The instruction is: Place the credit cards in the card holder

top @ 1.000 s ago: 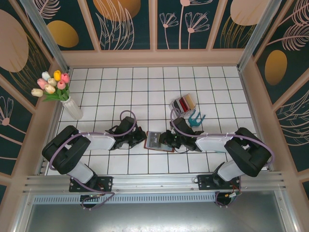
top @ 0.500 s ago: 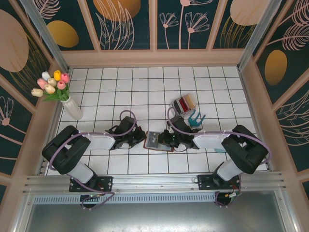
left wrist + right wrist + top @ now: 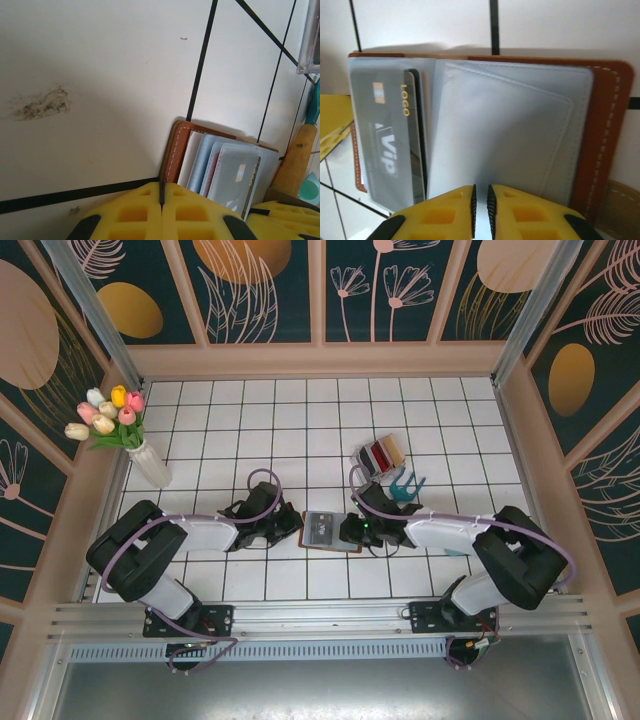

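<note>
The card holder [image 3: 318, 530] lies open and flat on the white tiled table [image 3: 250, 430], near the table's 6 o'clock edge, between the two grippers. In the right wrist view its brown stitched cover [image 3: 612, 125] frames clear plastic sleeves, and a grey card [image 3: 385, 150] printed with "VIP" and "LOGO" sits in a sleeve on the 9 o'clock side. The left wrist view shows the brown edge [image 3: 175, 150] with the pale sleeves fanned beside it.

The right gripper [image 3: 352, 531] is at the holder's 3 o'clock side. Its yellow fingers [image 3: 445, 215] stand almost together around a thin slit, at the lower edge of a clear sleeve [image 3: 480, 197]. The left gripper [image 3: 290, 525] sits at the holder's 9 o'clock side, fingers [image 3: 135, 210] pressed tight with only a dark seam between them, their tips right at the holder's brown corner; whether they bear on it I cannot tell.

More credit cards [image 3: 385, 452], red and tan, stand in a clear box [image 3: 360, 458] at the holder's 1 o'clock, well apart from it. A teal tool [image 3: 405, 486] lies just beside the box, at its 5 o'clock. A white vase [image 3: 152, 466] of tulips stands far off at the holder's 10 o'clock
</note>
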Available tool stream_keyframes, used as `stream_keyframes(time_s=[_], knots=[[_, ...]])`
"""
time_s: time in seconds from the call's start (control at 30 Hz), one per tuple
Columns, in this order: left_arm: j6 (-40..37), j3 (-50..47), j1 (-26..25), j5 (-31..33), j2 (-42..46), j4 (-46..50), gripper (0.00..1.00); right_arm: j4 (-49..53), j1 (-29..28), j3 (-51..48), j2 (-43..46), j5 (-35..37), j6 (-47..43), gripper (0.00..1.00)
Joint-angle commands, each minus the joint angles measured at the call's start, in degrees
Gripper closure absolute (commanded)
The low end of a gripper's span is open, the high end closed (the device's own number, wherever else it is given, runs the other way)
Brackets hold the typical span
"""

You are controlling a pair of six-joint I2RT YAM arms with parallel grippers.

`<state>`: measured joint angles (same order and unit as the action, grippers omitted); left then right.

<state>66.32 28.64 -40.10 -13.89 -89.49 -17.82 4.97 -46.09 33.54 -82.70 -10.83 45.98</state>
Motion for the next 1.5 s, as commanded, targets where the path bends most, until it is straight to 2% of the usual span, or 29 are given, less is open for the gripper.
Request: stream_keyframes(time_s=[0.0, 0.2, 0.33, 0.4, 0.53, 0.6, 0.73, 0.87, 0.93, 1.07, 1.13, 1.27, 1.47], knots=[[0.65, -1.55, -0.31, 2.36, 0.9, 2.2, 1.0, 11.48, 0.49, 1.82, -1.13, 8.69, -3.24, 0.83], [0.69, -1.49, -0.27, 2.44, 0.33, 2.09, 1.0, 16.35, 0.39, 4.81, 1.95, 13.43, -3.93, 0.85], [0.14, -1.0, -0.3, 1.42, 1.01, 1.55, 1.0, 15.73, 0.44, 6.99, 5.2, 12.42, -4.67, 0.8], [-0.42, -0.4, -0.33, 1.4, 1.82, 2.28, 1.0, 15.44, 0.53, 7.98, 7.85, 12.46, -4.53, 0.77], [-1.91, 1.56, -0.33, 1.33, 2.74, 4.6, 1.0, 18.89, 1.11, 9.26, 11.04, 17.93, -4.05, 0.53], [-2.08, 2.03, -0.33, 1.11, 2.83, 4.85, 1.0, 19.82, 1.81, 9.22, 10.58, 18.12, -4.58, 0.51], [-2.13, 2.21, -0.27, 1.19, 3.59, 5.61, 1.0, 19.72, 2.25, 9.26, 6.71, 13.81, -5.96, 0.47], [-2.16, 2.28, -0.33, 1.83, 4.66, 6.95, 1.0, 20.74, 1.62, 9.31, 4.32, 14.74, -4.52, 0.47], [-2.29, 2.38, -0.32, 2.06, 5.18, 7.66, 1.0, 20.41, 1.4, 8.83, 4.47, 14.28, -4.08, 0.5], [-3.06, 3.32, -0.26, 2.47, 6.38, 9.8, 1.0, 18.79, 1.44, 7.68, 4.82, 12.14, -4.36, 0.75], [-3.28, 3.87, -0.33, 2.64, 7.11, 10.79, 1.0, 18.37, 1.44, 7.57, 4.52, 11.97, -4.49, 0.85], [-3.22, 4.6, -0.32, 2.6, 9.37, 12.28, 1.0, 17.47, 1.55, 7.37, 4.12, 11.97, -4.66, 0.97], [-3.34, 6.21, -0.31, 2.99, 12.35, 15.45, 1.0, 15.23, 1.74, 7.2, 3.9, 9.94, -4.93, 1.0]])
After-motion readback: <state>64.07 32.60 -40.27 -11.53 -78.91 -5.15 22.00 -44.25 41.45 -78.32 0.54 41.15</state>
